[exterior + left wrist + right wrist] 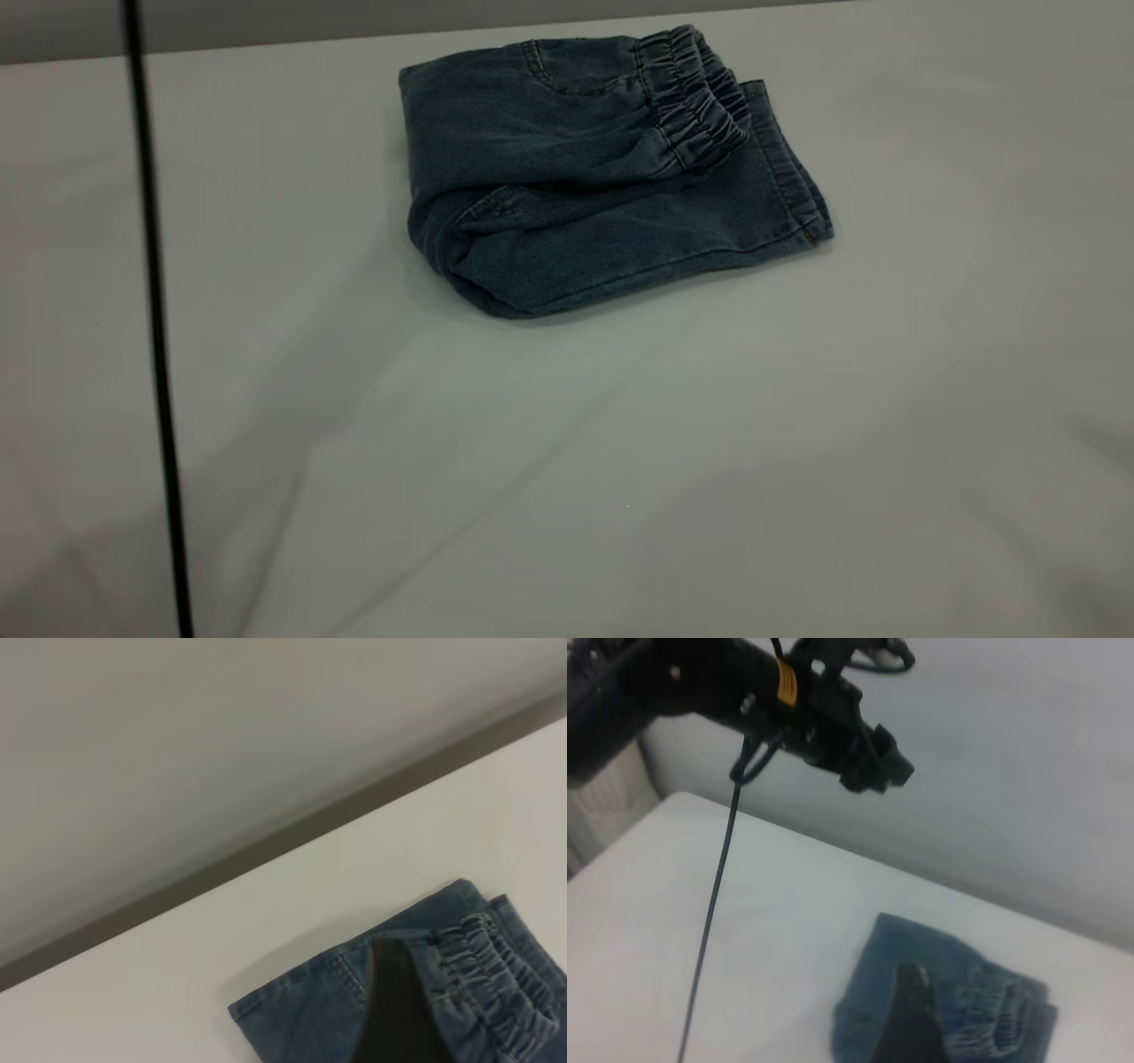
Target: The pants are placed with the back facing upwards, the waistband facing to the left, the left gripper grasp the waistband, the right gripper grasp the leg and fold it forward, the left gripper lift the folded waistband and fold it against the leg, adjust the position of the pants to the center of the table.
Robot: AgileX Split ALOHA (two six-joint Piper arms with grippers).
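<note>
One compact bundle is all that is left of the pants [602, 168]: they are seen folded on the table [620, 461], toward its far edge and a little right of the middle of the exterior view. The waistband [695, 111], with its small gathers, is laid over the top at the far right of the bundle, resting against the leg [656, 235] beneath it, whose stitched hem is turned to the right. The rounded fold is at the left and near side. The long axis of the bundle runs left to right, slanting slightly farther away at the right end.

Both folds are judged done, so only the shift to the table's centre is thought to remain. That move turns on one relation: the bundle lies far from the centre, so it would have to be drawn nearward and slightly left.

The left gripper [873, 762] is seen from the right wrist camera, raised well above the table and clear of the denim; whether its fingers are apart or together cannot be told. In each wrist view a dark fingertip [399, 1010] is shown over the pants without any cloth visibly held. The state of the right gripper [912, 1023] cannot be told either. Which arm is nearer cannot be judged with confidence. A thin black cable [155, 310] hangs down the left of the scene.
</note>
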